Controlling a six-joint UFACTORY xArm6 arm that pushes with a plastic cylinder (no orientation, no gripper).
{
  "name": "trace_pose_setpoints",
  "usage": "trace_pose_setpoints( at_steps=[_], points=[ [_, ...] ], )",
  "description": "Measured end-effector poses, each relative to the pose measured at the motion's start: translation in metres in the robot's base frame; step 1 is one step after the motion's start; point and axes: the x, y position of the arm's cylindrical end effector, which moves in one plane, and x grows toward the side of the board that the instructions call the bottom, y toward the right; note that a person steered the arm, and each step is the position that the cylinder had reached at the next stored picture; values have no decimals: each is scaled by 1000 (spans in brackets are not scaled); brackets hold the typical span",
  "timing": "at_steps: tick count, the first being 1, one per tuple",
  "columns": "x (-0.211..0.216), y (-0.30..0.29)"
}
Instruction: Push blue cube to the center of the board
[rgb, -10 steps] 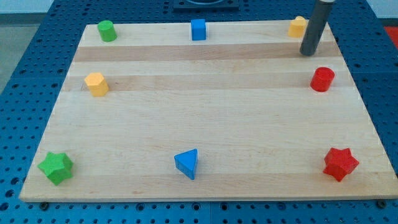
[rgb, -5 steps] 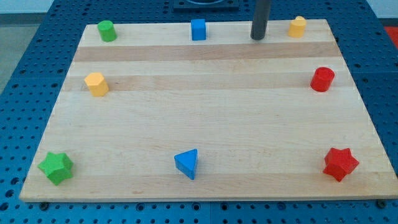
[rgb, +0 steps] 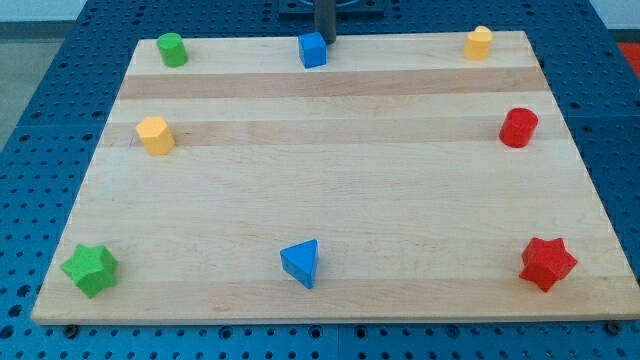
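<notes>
The blue cube (rgb: 313, 49) sits at the top middle of the wooden board (rgb: 330, 190), slightly turned. My rod comes down at the view's top edge, and my tip (rgb: 326, 40) is right behind the cube's upper right corner, touching or nearly touching it.
A green cylinder (rgb: 171, 49) is at top left, a yellow block (rgb: 479, 42) at top right, a yellow hexagon block (rgb: 154, 134) at left, a red cylinder (rgb: 518, 127) at right. A green star (rgb: 90, 269), a blue triangle (rgb: 300, 263) and a red star (rgb: 547, 263) lie along the bottom.
My tip has swept left along the board's top edge, from beside the yellow block to the blue cube. The cube has shifted slightly left and turned a little.
</notes>
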Motion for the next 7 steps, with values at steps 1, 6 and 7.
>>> trace_pose_setpoints(
  at_steps=[1, 6, 7],
  points=[
    [6, -7],
    [59, -104],
    [64, -75]
  ],
)
